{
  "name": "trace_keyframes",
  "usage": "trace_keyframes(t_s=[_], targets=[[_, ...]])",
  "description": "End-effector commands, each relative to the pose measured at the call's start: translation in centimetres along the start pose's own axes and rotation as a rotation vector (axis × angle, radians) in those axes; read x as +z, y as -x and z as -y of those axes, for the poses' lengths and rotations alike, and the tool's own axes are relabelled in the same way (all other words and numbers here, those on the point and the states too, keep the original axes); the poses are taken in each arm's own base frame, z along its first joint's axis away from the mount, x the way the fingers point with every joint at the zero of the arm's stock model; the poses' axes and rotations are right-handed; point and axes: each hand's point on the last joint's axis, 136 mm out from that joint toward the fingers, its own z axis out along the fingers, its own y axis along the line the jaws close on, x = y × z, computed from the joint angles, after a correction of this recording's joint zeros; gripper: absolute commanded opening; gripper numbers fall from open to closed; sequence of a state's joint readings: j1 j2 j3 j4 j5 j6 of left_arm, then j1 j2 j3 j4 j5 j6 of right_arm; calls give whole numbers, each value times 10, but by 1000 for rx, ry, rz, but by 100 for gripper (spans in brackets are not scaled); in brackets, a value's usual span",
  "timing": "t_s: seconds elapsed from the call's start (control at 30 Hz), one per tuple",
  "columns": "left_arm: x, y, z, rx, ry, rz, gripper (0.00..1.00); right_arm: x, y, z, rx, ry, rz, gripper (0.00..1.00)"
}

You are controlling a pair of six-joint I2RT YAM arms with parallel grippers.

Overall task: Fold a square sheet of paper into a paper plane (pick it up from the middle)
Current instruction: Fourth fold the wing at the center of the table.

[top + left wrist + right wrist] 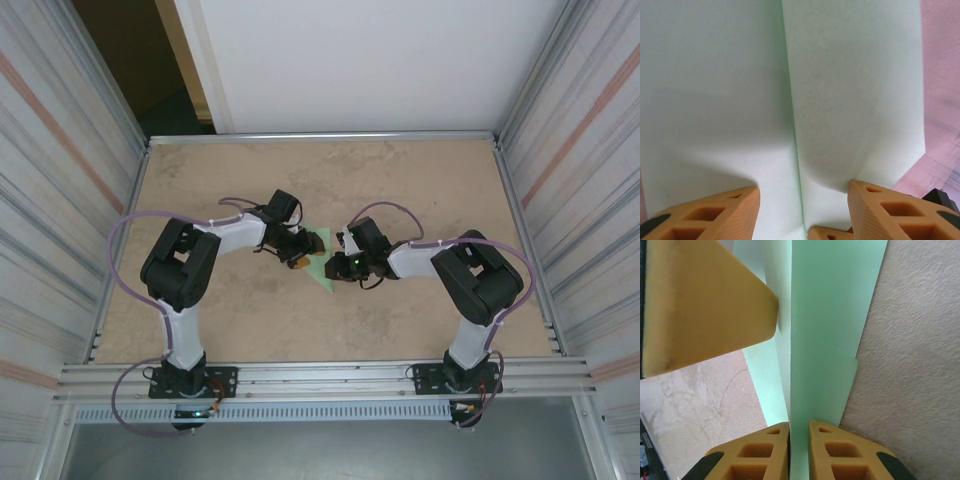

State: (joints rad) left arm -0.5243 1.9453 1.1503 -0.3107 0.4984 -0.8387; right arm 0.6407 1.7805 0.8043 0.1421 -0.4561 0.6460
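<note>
Centre of the table point(420, 180), top view: folded paper sheet point(321, 272) sits between both arms; right end effector point(799, 432) closing around its raised crease, not yet clenched; left end effector point(803, 192) spread astride the crease, probably to press it.

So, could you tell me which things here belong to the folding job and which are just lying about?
Job: pale mint-green, partly folded sheet of paper; right gripper closing around its fold; left gripper open over it.
Bystanders: beige stone-patterned table top; purple arm cables.
</note>
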Motion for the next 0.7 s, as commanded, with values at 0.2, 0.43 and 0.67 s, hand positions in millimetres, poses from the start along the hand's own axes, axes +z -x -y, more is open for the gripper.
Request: trace_keyframes(t_s=[0.2,0.43,0.67], targets=[[25,-35,-104,-128,361,-88,53,5,-4,11,58,10,-32,14],[23,-32,-96,-113,338,-86,53,8,-8,10,63,38,-52,12],[15,-20,-69,-86,201,-17,50,8,-4,4,46,81,-55,10]])
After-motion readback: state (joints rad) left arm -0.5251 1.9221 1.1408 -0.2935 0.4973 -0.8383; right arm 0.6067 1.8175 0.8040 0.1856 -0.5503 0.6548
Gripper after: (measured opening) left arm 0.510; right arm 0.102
